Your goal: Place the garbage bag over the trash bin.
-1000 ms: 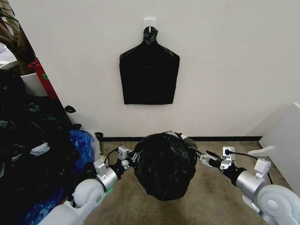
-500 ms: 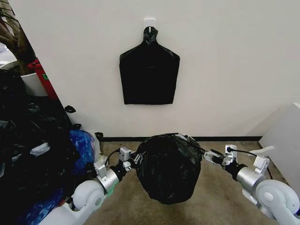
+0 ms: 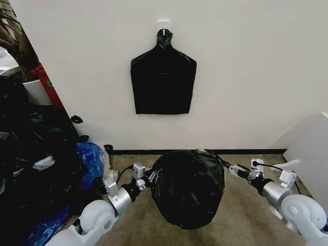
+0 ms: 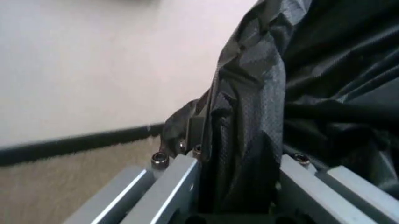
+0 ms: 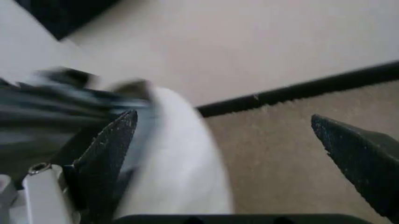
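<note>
- Black film of the garbage bag (image 3: 188,187), draped over the trash bin (image 5: 181,168), sits between both claws; thin, floppy, slippery.
- Left claw (image 3: 149,178) clenched on the bag's side fold; grip gathered folds.
- Right claw (image 3: 233,169) released, just beside the bag.

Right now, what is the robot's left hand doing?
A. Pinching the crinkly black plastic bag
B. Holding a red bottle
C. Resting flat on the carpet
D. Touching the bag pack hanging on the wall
A: in the left wrist view the left hand has its fingers closed on a fold of the crinkly black plastic garbage bag.
</note>
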